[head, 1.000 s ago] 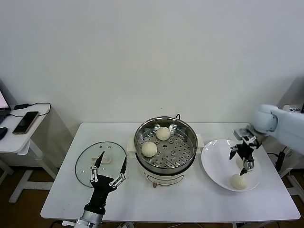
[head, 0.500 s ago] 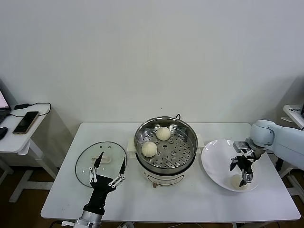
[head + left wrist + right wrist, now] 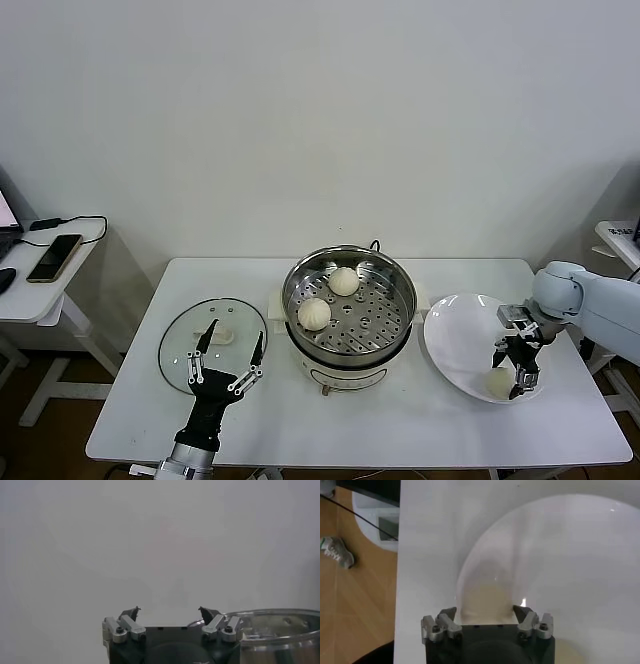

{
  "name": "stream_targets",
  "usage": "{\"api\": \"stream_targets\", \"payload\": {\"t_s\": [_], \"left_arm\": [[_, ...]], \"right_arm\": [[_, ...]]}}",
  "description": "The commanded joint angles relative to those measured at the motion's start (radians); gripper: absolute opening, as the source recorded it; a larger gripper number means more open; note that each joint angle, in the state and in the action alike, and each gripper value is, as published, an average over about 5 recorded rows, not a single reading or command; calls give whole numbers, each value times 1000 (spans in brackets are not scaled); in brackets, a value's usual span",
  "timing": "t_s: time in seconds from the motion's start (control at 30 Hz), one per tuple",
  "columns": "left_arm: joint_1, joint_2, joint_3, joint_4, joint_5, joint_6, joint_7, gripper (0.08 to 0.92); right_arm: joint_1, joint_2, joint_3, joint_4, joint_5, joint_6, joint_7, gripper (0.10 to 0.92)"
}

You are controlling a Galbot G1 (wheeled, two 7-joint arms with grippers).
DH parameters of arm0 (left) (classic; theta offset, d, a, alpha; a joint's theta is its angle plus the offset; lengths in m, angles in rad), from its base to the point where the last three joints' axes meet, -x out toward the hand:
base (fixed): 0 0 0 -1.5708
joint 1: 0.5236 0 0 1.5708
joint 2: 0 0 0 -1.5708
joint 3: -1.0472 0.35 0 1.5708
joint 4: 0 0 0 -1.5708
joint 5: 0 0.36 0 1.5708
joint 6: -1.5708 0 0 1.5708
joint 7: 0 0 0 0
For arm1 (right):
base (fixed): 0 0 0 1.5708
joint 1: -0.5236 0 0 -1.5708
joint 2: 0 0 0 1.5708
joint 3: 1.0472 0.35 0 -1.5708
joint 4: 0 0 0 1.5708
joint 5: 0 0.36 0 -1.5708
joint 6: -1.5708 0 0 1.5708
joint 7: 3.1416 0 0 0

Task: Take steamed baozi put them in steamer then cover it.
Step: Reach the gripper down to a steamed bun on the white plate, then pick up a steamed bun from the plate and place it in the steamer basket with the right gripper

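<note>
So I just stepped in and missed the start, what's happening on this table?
The robot is loading baozi into the steamer; two sit inside. Its right gripper is down on the white plate, jaws around a bun. The left gripper waits open by the glass lid, which lies on the table.

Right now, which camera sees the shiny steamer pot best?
The head view: the whole steamer shows, with two baozi inside. The left wrist view catches only the pot's rim; the right wrist view shows just the plate.

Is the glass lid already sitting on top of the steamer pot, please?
No, the cover lies flat on the table to the left of the steamer, whose tray is open to view.
</note>
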Motion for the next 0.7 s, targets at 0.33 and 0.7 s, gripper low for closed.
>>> {"api": "stream_targets", "payload": {"t_s": [0.33, 0.7], "left_arm": [[-4, 6, -3, -10, -4, 2, -2, 823], [-4, 13, 5, -23, -5, 3, -2, 823]], "right_arm": [[97, -15, 1, 42, -1, 32, -19, 641], [520, 96, -105, 138, -2, 263, -70, 637]]}}
